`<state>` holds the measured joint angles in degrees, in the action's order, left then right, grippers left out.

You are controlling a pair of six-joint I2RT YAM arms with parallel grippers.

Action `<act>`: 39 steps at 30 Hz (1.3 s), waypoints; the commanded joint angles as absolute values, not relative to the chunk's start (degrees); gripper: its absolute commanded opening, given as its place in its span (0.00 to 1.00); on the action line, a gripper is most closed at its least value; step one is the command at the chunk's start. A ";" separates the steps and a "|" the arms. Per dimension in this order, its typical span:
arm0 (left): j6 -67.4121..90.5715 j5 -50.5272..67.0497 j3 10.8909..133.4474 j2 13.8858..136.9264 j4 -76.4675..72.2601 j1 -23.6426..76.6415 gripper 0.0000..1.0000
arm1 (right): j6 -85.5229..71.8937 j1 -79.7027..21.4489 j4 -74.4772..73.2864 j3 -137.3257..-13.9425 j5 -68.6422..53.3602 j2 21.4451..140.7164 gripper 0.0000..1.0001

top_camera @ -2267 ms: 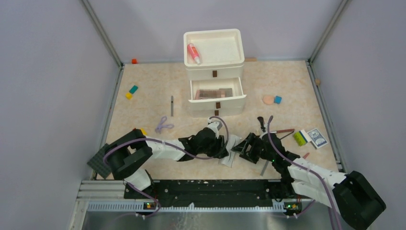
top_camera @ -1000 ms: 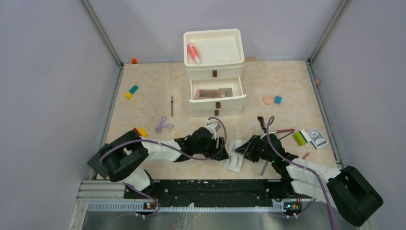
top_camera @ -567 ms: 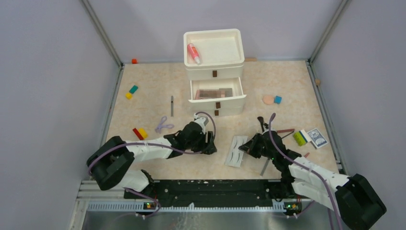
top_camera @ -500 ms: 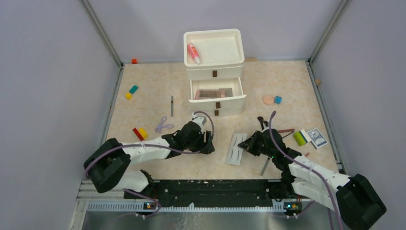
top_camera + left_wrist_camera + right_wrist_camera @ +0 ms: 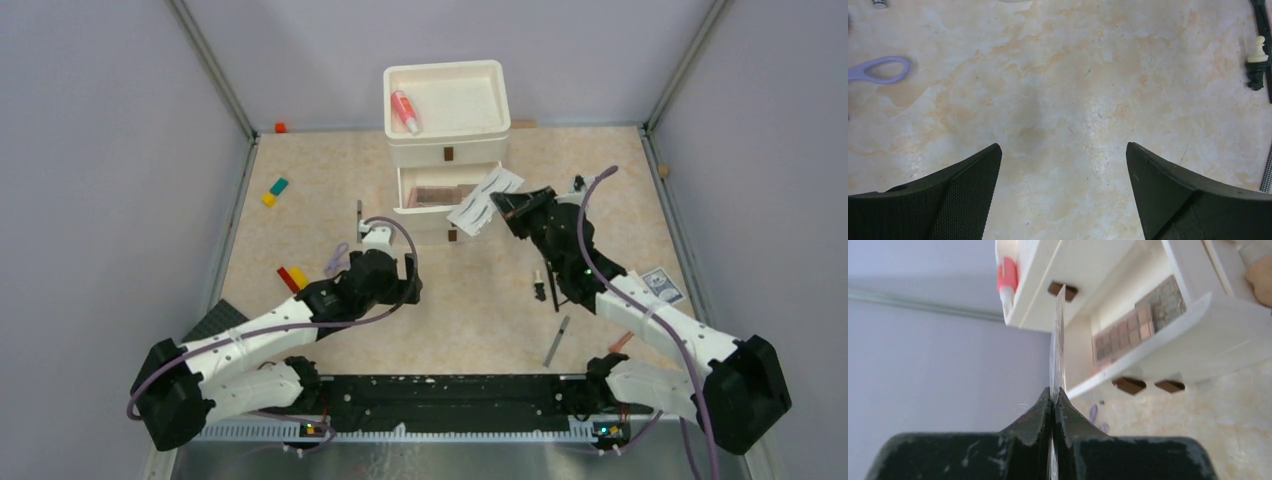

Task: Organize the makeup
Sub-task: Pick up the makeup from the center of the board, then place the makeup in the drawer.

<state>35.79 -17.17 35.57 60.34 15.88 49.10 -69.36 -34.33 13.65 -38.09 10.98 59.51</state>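
Pinching one white eyebrow card (image 5: 484,200) near one open drawer (image 5: 428,224): right gripper (image 5: 503,203); left gripper (image 5: 1063,146) spread wide, empty.

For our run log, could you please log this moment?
right gripper: shut on eyebrow card | card: near open drawer | left gripper: open, empty

A robotics lab test cell: plain lilac panel walls (image 5: 100,150) on aluminium posts (image 5: 213,70) box in a marble-patterned tabletop (image 5: 600,170), and two cabled robot arms (image 5: 250,335) are bolted to a slotted metal rail (image 5: 450,432) along its near edge.
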 commanded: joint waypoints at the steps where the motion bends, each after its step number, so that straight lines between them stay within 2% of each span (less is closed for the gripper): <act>1: 35.90 -22.81 36.01 56.00 19.24 48.87 0.99 | -79.02 -37.26 15.73 -44.66 28.79 64.52 0.00; 9: 38.33 -23.65 33.91 50.73 21.53 48.88 0.99 | -89.74 -40.86 10.15 -57.15 40.87 78.91 0.00; 16: 39.43 -24.56 32.80 46.15 23.32 48.87 0.99 | -97.31 -41.94 2.65 -64.84 43.06 87.01 0.00; 32: 39.59 -24.01 31.82 43.45 24.77 48.87 0.99 | -103.10 -42.89 -10.46 -76.87 47.19 99.63 0.00; 33: 39.57 -23.97 31.82 43.35 24.93 48.87 0.99 | -102.94 -42.89 -10.28 -77.37 47.23 100.28 0.04; 37: 39.66 -24.08 31.70 42.41 25.48 48.87 0.99 | -100.43 -42.89 -7.30 -78.21 45.56 101.88 0.41; 39: 39.74 -24.15 31.68 42.06 25.49 48.87 0.99 | -100.02 -42.89 -6.84 -78.23 44.20 101.82 0.51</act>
<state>39.09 -23.66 32.14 43.48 25.12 49.10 -101.62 -42.02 -9.08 -75.18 44.97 101.54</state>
